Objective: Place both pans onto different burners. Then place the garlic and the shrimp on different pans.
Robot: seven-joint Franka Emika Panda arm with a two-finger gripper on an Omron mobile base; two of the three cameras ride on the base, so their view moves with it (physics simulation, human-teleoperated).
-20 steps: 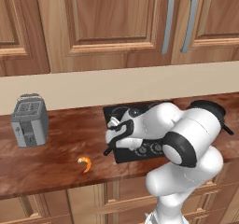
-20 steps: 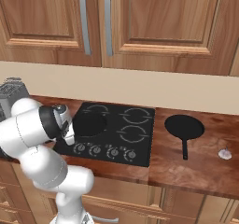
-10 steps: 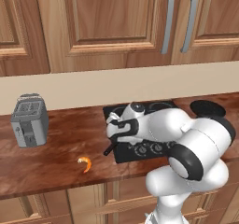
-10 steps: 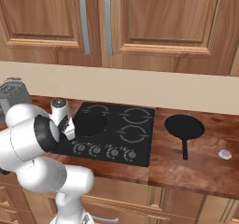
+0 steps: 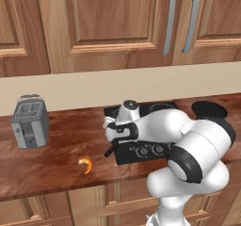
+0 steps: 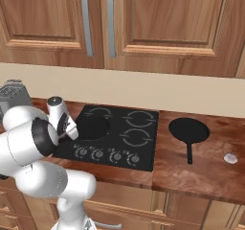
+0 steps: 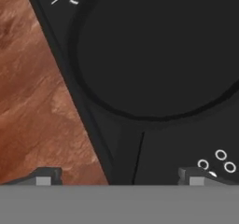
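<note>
Presently: one pan sat on near-left burner; second pan, shrimp lay uncollected; gripper spread wide, empty.

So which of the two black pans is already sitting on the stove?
The pan on the cooktop's front-left burner, beside the open gripper; the other pan rests on the wooden counter.

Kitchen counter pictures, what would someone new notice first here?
Probably the big white arm, bent low over the left side of the black cooktop, its end effector open above a pan sitting on the near-left burner. Next, a second pan on the wooden counter right of the cooktop. Then the small orange shrimp lying on the counter to the left, near a grey toaster.
</note>
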